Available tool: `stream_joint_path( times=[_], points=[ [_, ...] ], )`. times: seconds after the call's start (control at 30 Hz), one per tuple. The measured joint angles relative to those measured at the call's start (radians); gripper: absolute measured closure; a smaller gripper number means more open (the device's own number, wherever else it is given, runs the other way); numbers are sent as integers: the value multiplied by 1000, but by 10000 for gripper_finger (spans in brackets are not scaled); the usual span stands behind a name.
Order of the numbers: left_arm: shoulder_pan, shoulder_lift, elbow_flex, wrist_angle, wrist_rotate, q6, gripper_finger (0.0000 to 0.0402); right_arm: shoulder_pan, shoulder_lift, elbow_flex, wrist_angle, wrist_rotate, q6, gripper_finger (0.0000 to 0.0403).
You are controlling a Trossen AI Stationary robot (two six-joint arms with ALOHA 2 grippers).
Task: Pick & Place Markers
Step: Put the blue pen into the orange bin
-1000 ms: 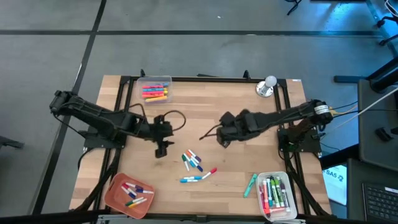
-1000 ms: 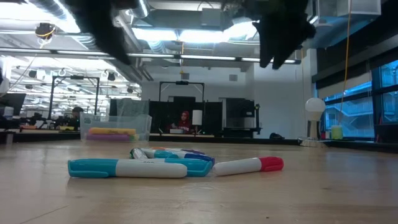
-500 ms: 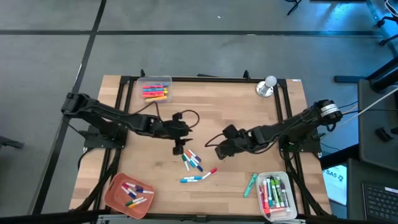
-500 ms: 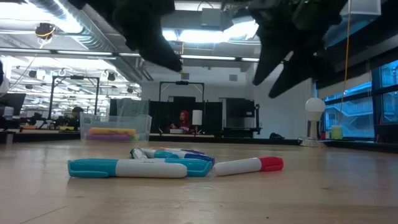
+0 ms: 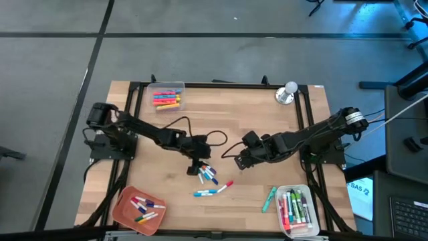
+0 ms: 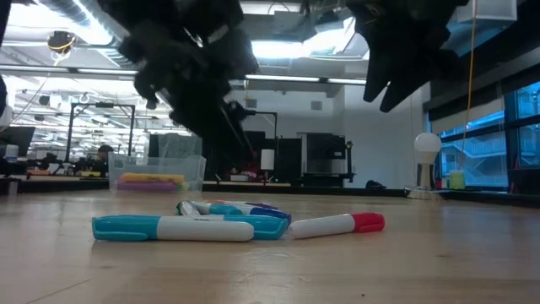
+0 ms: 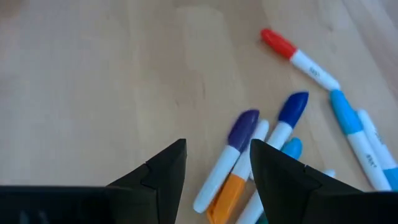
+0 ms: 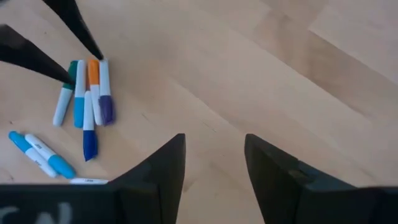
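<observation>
**Q:** Two arms are working over the bench. Where are they sitting?

**A:** The left claw is hanging right at the edge of a small bunch of markers near the middle of the bench. Its fingers are standing apart with nothing between them. The right claw is hovering just beside that bunch on the other side, its fingers also parted and holding nothing.

**Q:** What is lying in the bunch?

**A:** Several white-barrelled markers are lying close together with purple, orange, dark blue, light blue and green caps. In the left wrist view, a purple-capped marker and a blue-capped marker are lying side by side, pointing away from the claw.

**Q:** Are other markers lying loose?

**A:** Yes. A red-capped marker is lying a little nearer the front edge, with a light blue marker just beside it. In the low view they are lying almost end to end. A green marker is lying by itself near the front right.

**Q:** And the containers?

**A:** A clear box at the back left is holding markers, mostly orange, pink and yellow. A brown tray at the front left is holding a few mixed ones. A clear bin at the front right is holding a packed row, mostly green and red. A white bulb-shaped lamp is standing at the back right.
</observation>
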Motion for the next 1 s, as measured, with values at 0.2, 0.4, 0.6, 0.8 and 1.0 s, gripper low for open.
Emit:
stream_joint_path(
  times=[0.2,0.4,0.6,0.8,1.0],
  points=[
    [1,99,0,14,27,4,229,0,0,0,-3,1,-4,237],
    [9,150,3,54,3,-46,247,0,0,0,-5,2,-3,237],
    [7,160,5,36,-53,-84,295,0,0,0,-7,2,-16,237],
    [6,160,5,35,-81,-110,323,0,0,0,-7,2,-30,237],
    [4,109,-1,8,-104,-153,326,0,0,0,-7,2,-32,237]
  ],
)
